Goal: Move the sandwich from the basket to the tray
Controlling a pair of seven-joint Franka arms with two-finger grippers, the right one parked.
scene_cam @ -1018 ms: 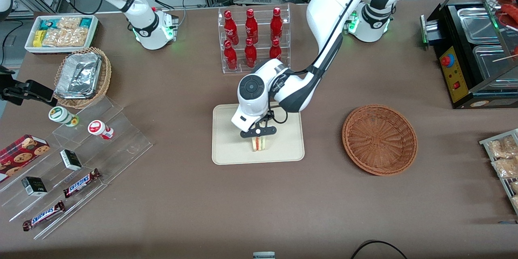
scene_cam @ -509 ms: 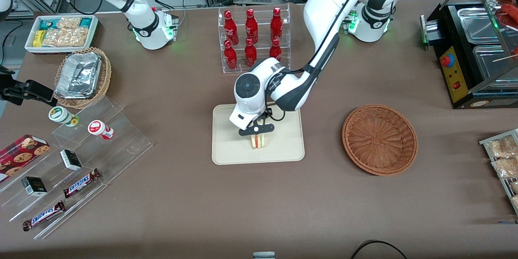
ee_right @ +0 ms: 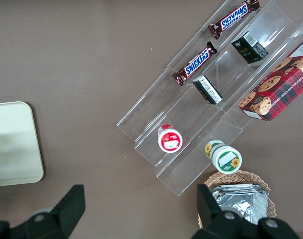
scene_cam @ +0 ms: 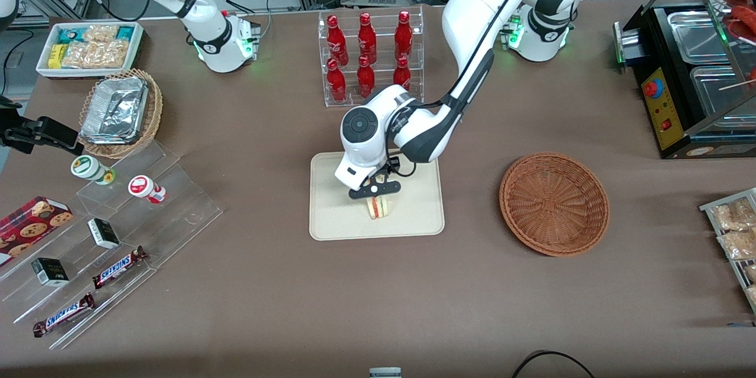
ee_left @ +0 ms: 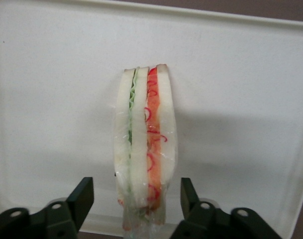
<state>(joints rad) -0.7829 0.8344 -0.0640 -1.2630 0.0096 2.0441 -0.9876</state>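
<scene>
Sandwich (ee_left: 144,144) stands on its edge on the tray (scene_cam: 331,218), with the basket (scene_cam: 554,203) sitting empty toward my working end of the bench. My fingers (ee_left: 81,199) are spread clear of the bread on both sides, gripping nothing. I judge the placing done; next I should lift my gripper (scene_cam: 374,190) straight up without knocking it.

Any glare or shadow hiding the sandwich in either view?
Front view: even light, gripper partly covers the sandwich on the tray. Left wrist view: tray pale, sandwich layers readable between the open fingers.
</scene>
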